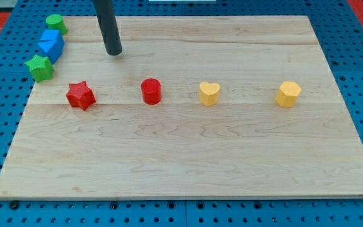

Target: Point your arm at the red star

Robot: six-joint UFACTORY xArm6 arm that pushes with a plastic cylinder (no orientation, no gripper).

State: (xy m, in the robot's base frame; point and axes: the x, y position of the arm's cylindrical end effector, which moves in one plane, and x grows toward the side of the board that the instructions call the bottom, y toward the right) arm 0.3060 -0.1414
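The red star [80,95] lies on the wooden board [188,164] at the view's left, in a row with other blocks. My tip [113,53] is the lower end of a dark rod coming down from the view's top. It stands above and to the right of the red star, apart from it, and up-left of the red cylinder [151,91]. It touches no block.
A yellow heart [209,93] and a yellow hexagon-like block [288,94] sit further right in the same row. At the board's top-left edge are a green cylinder [56,24], a blue block [51,45] and a green star [40,67].
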